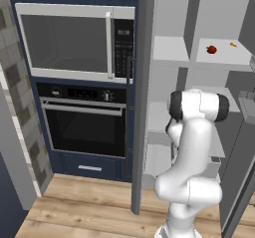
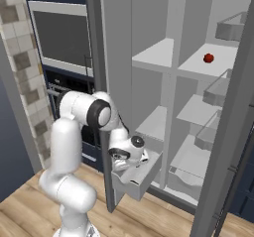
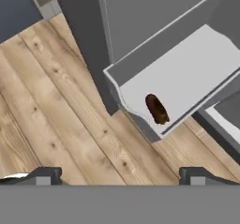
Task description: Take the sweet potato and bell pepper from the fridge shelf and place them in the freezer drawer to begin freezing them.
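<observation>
The dark reddish-brown oblong sweet potato [image 3: 157, 109] is seen from the hand view near the front edge of the light grey freezer drawer [image 3: 187, 73]; the claw [image 3: 119, 176] is released, clear above. The glossy red bell pepper [image 2: 209, 58] is seen on the pale grey fridge shelf [image 2: 198, 65].

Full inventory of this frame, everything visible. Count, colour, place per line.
sweet potato: 1, dark reddish-brown, lying in the freezer drawer near its front corner
freezer drawer: 1, light grey, pulled out low over the floor
bell pepper: 1, red, on the fridge shelf
fridge shelf: 1, pale grey-white, upper part of the open fridge
orange sliver: 1, bright orange, on the same shelf, right of the pepper in the left base view
microwave: 1, silver-grey, built in above the oven
oven: 1, black, below the microwave
wood floor: 1, light brown planks
gripper: 1, dark fingertips, spread wide apart above the drawer, nothing between them
</observation>
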